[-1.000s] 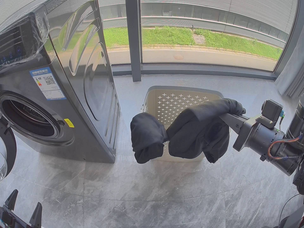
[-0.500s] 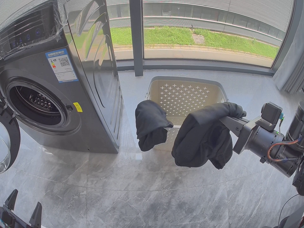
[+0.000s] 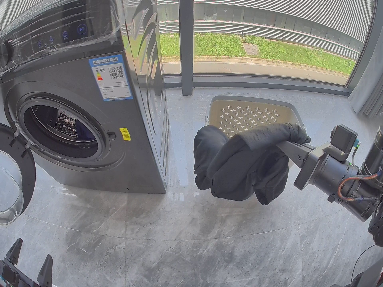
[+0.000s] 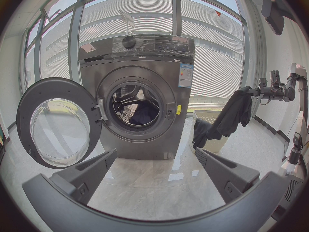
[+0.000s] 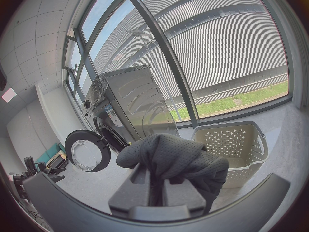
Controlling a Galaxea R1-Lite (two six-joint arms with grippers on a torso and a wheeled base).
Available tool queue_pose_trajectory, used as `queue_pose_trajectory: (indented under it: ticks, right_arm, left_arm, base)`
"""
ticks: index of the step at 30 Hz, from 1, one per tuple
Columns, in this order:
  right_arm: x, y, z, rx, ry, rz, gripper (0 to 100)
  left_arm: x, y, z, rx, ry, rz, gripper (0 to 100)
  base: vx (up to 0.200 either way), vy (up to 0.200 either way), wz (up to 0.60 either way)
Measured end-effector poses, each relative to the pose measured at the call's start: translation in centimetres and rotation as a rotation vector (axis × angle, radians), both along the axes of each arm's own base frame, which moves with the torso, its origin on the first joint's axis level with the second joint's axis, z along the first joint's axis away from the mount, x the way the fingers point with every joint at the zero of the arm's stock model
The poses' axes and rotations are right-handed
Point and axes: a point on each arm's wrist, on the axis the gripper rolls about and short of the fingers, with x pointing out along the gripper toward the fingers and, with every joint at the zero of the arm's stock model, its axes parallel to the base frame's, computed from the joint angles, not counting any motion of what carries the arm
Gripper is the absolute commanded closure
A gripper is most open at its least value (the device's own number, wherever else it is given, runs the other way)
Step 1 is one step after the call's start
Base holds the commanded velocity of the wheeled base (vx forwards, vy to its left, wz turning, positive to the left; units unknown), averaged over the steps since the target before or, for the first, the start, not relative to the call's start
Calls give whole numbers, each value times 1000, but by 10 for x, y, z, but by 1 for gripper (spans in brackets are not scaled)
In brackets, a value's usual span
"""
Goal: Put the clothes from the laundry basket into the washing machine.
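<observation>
**Q:** How do things stand?

**A:** My left gripper (image 3: 33, 250) hangs low, jaws spread wide, empty. The washing machine (image 3: 127, 160) has its door (image 3: 12, 180) swung open and its drum (image 3: 62, 130) exposed. A dark garment (image 3: 239, 168) hangs in the air before the laundry basket (image 3: 255, 100), pinched in my right gripper (image 3: 293, 150).

**Q:** How do you load it well?

**A:** I'd carry it high so the tail clears the floor, push past the rim, then release.

**Q:** Do the views differ?

**A:** My left wrist view looks straight into the drum and shows dark clothes (image 4: 141, 111) inside. From my head the rim hides only part of them.
</observation>
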Motion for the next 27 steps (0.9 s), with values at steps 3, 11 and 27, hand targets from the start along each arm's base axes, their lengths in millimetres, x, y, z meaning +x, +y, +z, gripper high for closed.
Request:
queue_pose_trajectory:
  ticks: [3,11,27]
  right_arm:
    - [0,1,0,-1,1,4,100]
    - [0,2,-1,-3,1,8,100]
    - [1,2,-5,-12,12,8,100]
  left_arm:
    - [0,0,0,0,0,1,0]
    - [0,0,0,-2,0,0,0]
    - [0,0,0,-2,0,2,0]
  base:
    - [0,200,0]
    - [0,125,0]
    - [-163,0,0]
